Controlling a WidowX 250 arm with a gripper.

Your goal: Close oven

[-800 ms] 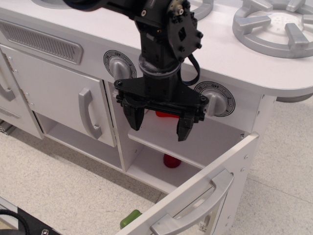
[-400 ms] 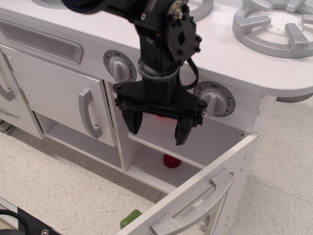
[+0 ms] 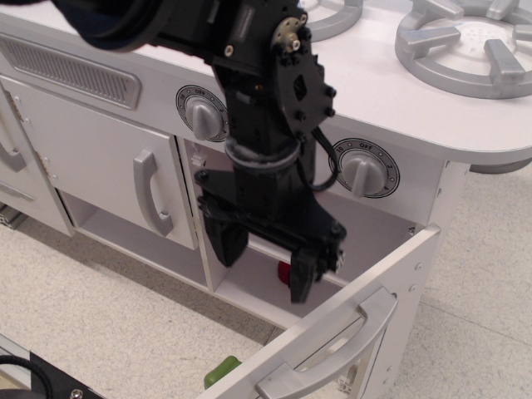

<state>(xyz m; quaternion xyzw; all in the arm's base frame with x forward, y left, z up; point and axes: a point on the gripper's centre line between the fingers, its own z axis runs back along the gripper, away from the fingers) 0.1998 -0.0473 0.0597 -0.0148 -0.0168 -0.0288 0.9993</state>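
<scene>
The oven (image 3: 332, 241) is the white compartment under the right end of the toy kitchen counter (image 3: 391, 91), below the right control knob (image 3: 363, 169). Its cavity faces the viewer and is open.

The oven door (image 3: 349, 320) is swung out from the cavity and hangs at the lower right of the frame. Its long axis runs diagonally from the lower left, near the frame bottom, up to the upper right, where its corner meets the right side of the oven. The outer face of the door points down and to the right. The silver-grey bar handle (image 3: 332, 353) lies along the same diagonal on that outer face.

The gripper (image 3: 259, 259) hangs in front of the open cavity, above the inner side of the door, with its fingers pointing down. The two fingers stand apart with a clear gap between them and hold nothing. The right finger (image 3: 301, 273) is near the upper edge of the door; contact cannot be determined.

A red object (image 3: 284, 273) sits inside the cavity, partly hidden behind the fingers. A green object (image 3: 219, 370) lies on the floor (image 3: 108, 316) beside the lower left end of the door.

To the left of the oven is a plain white cabinet door (image 3: 100, 162) with a vertical grey handle (image 3: 150, 193). A second knob (image 3: 203, 116) is mounted above it.
</scene>
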